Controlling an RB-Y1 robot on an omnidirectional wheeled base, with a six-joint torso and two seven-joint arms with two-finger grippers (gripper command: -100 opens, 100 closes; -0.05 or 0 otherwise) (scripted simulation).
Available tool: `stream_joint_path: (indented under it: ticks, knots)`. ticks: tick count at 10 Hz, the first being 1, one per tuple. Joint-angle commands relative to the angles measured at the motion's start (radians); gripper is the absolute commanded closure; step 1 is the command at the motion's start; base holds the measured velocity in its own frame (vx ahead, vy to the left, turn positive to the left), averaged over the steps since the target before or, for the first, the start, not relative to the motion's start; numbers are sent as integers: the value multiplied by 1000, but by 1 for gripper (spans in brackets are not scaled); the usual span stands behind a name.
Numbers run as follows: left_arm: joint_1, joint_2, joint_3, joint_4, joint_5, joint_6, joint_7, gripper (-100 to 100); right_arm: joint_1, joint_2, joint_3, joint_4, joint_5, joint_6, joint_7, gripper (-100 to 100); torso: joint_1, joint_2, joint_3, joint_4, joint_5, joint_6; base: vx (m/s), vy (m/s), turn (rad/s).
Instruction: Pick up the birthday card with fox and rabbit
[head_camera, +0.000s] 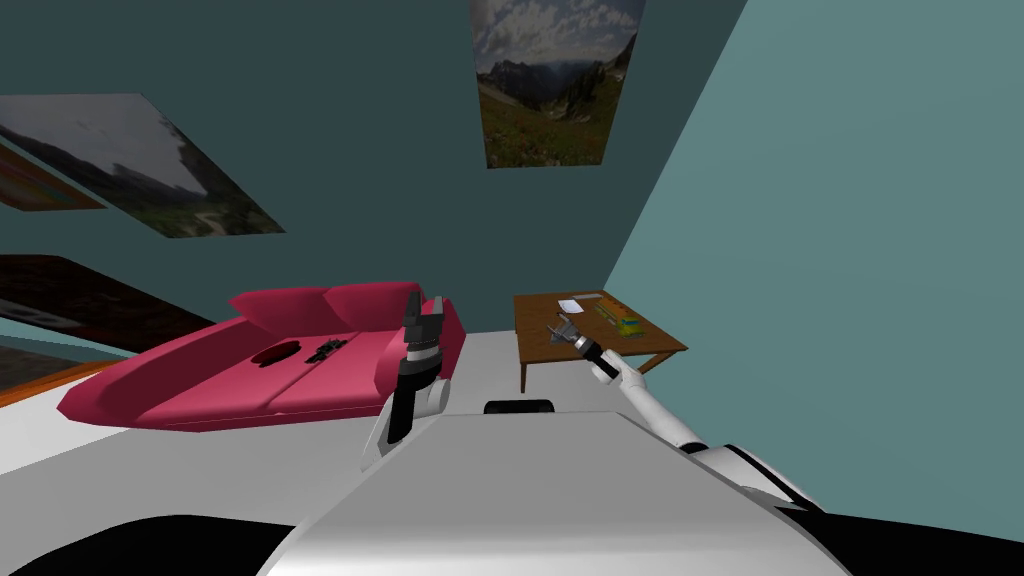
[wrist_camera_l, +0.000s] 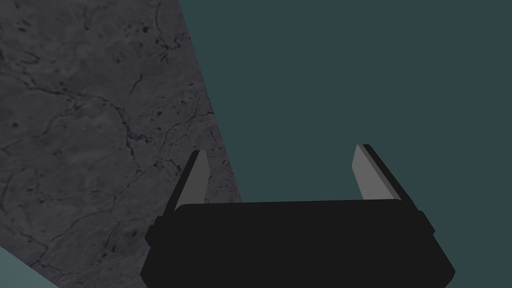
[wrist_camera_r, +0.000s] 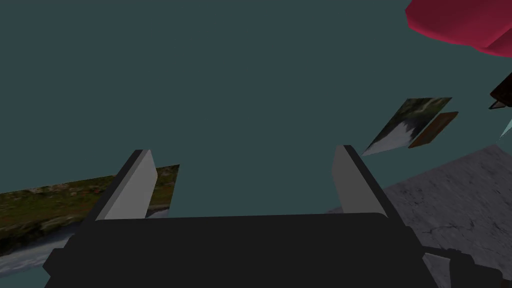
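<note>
1. So, left gripper (wrist_camera_l: 282, 155) is up by the red sofa (head_camera: 300, 370), fingers spread, nothing in it. Idle, low risk.
2. Right gripper (wrist_camera_r: 243, 152) is also spread & empty, over the near part of the brown table (head_camera: 535, 320), aimed at the wall. If it drops w/o tilting down, the blades prob hit the tabletop.
3. The birthday card is on that table, further back. It's prob the colourful flat piece (head_camera: 624, 322), but a white sheet (head_camera: 570, 304) lies near & I can't read any print, so a wrong-item grab is possible. It's flat too, so fingers may skid over it.
</note>
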Motion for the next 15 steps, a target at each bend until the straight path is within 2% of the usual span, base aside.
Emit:
stream_joint_path:
  ticks: [1,2,3,4,5,6,7,8,9,10,11,12,13,15]
  knots:
    - [0,0,0,0,0,0,0,0,-12,-16,6,35,11,-1,20,-100,0,0,0,0,0,0,21,26,-14]
    - [0,0,0,0,0,0,0,0,-37,-34,19,63,34,-6,61,-100,0,0,0,0,0,0,17,31,-30]
    - [0,0,0,0,0,0,0,0,-37,-34,19,91,34,-6,61,-100,0,0,0,0,0,0,18,29,-16]
    - [0,0,0,0,0,0,0,0,-61,-52,31,117,57,-11,101,-100,0,1,0,0,0,0,26,26,-32]
    - [0,0,0,0,0,0,0,0,-61,-52,31,139,57,-11,101,-100,0,0,0,0,0,0,23,21,-14]
    - [0,0,0,0,0,0,0,0,-83,-70,44,179,79,-15,138,-100,-1,0,0,0,0,0,27,30,-26]
    - [0,0,0,0,0,0,0,0,-83,-70,44,197,79,-15,138,-100,0,0,0,0,0,0,22,25,-17]
    - [0,0,0,0,0,0,0,0,-103,-88,56,239,100,-19,174,-100,0,0,0,0,0,0,21,26,-25]
    - [0,0,0,0,0,0,0,0,-103,-88,56,248,100,-19,174,-100,0,0,0,0,0,0,18,23,-15]
    - [0,0,0,0,0,0,0,0,-121,-106,69,273,120,-22,207,-100,0,1,0,0,0,0,25,22,-23]
    - [0,0,0,0,0,0,0,0,-121,-106,69,295,120,-22,207,-100,-1,0,0,0,0,0,23,19,-8]
    - [0,0,0,0,0,0,0,0,-138,-123,81,329,139,-24,237,-100,-1,0,0,0,0,0,23,24,-18]
    - [0,0,0,0,0,0,0,0,-138,-123,81,340,139,-24,237,-100,-1,0,0,0,0,0,25,20,-13]
    - [0,0,0,0,0,0,0,0,-166,-154,103,421,174,-27,291,-100,-1,0,0,0,0,0,38,27,-18]
